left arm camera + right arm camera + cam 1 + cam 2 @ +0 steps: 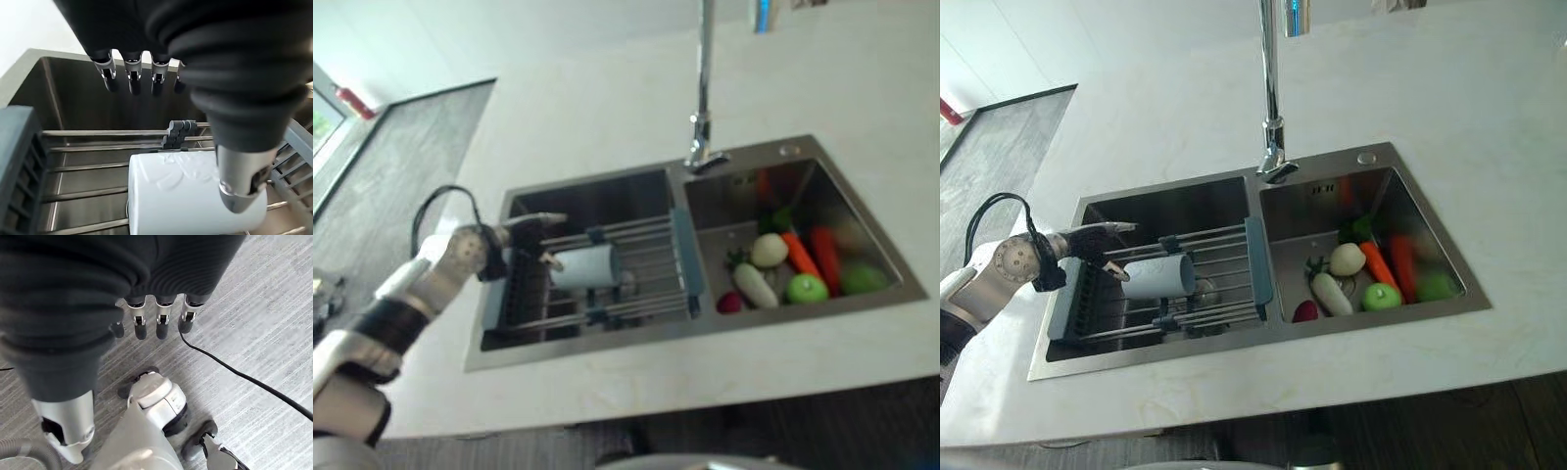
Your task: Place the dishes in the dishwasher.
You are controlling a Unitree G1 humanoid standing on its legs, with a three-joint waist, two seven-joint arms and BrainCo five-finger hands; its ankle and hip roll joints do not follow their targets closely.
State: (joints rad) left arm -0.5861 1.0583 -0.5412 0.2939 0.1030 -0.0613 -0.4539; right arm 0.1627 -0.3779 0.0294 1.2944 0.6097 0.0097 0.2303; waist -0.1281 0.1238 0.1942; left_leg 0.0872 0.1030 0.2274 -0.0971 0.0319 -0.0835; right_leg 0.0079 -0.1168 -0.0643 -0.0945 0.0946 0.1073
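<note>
Left wrist view: white cup (190, 196) on rack (88, 169), just beneath the spread, empty left robot hand (146, 73).

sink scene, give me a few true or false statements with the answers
1. The white cup lies on its side on the rack over the left basin. True.
2. The left robot hand is curled tight round the cup. False: its fingers are straight, poised over the cup, not closed on it.
3. The vegetables sit in the right basin. True.
4. The faucet rises from the front edge of the sink. False: it stands at the back, behind the divider between the basins.
5. The right robot hand rests on the counter. False: it hangs over the floor, fingers relaxed.
</note>
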